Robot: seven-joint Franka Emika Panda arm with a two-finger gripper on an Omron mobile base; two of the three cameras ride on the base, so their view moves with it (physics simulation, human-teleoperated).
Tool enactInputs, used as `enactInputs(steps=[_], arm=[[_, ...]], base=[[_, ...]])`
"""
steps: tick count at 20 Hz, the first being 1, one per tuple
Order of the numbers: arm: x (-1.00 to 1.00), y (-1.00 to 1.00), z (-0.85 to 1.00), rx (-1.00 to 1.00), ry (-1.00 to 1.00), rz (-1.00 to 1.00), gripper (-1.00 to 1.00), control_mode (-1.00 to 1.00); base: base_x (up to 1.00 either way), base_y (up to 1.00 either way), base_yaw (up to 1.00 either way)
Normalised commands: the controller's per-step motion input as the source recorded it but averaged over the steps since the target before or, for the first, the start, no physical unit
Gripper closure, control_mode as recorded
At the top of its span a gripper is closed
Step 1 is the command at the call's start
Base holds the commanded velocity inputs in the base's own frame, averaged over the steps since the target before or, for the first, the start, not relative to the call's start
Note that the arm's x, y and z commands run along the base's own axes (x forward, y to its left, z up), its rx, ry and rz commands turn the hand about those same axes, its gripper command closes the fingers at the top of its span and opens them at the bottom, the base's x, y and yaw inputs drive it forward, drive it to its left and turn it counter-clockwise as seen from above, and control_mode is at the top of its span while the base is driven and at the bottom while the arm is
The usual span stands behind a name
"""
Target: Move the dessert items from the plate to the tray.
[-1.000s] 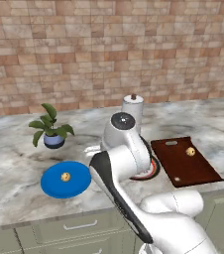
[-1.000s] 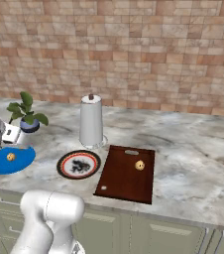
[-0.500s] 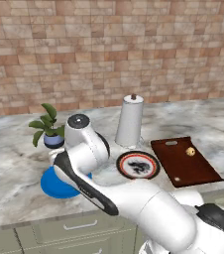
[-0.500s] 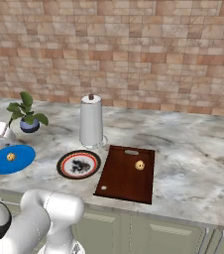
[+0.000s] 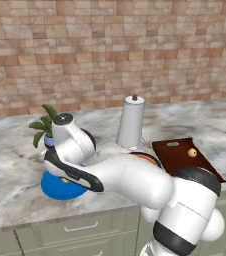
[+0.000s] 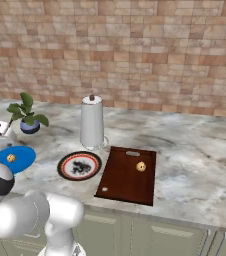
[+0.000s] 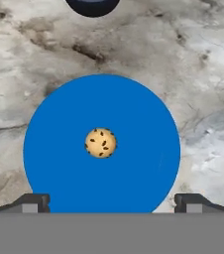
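While the arm swings far out to the left end of the tabletop [image 6: 195, 165], the claw [image 7: 112, 201] hangs above the blue plate [image 6: 22, 156] with its two dark tips spread wide at either edge of the hand view, holding nothing, and that looks like a line-up for a straight drop onto the speckled cookie [image 7: 100, 143] sitting dead centre on the plate. Working across from the left: one potted plant [image 6: 29, 116] standing clear of the wall, one blue plate with one cookie on it, then one dark round plate with a red rim [image 6: 79, 165] that carries no dessert as far as the right base view can tell, one tall white paper-towel roll [image 6: 92, 121] standing behind it, and one reddish-brown tray [image 6: 127, 175] lying flat near the front edge. On that tray rests the second cookie [image 6: 141, 166], up near the far right corner, so by the count that's two dessert items, one delivered and one to go. The wide spread of the tips suits a small round lump: plenty of room to straddle it before closing. The tray lies well apart from the blue plate, so a long carry to the right looks likely.
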Motion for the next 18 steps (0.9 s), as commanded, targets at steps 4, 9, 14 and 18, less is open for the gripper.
enactInputs(steps=[4, 9, 14, 18], arm=[[0.36, 0.11, -0.41, 0.00, 0.06, -0.02, -1.00, -1.00], [0.20, 0.25, -0.53, 0.00, 0.07, -0.02, -1.00, -1.00], [0.19, 0.17, -0.33, 0.00, 0.02, 0.00, -1.00, -1.00], [0.02, 0.00, -0.32, 0.00, 0.03, 0.00, -1.00, -1.00]], base=[[0.00, 0.00, 0.00], [0.00, 0.00, 0.00], [0.00, 0.00, 0.00], [0.00, 0.00, 0.00]])
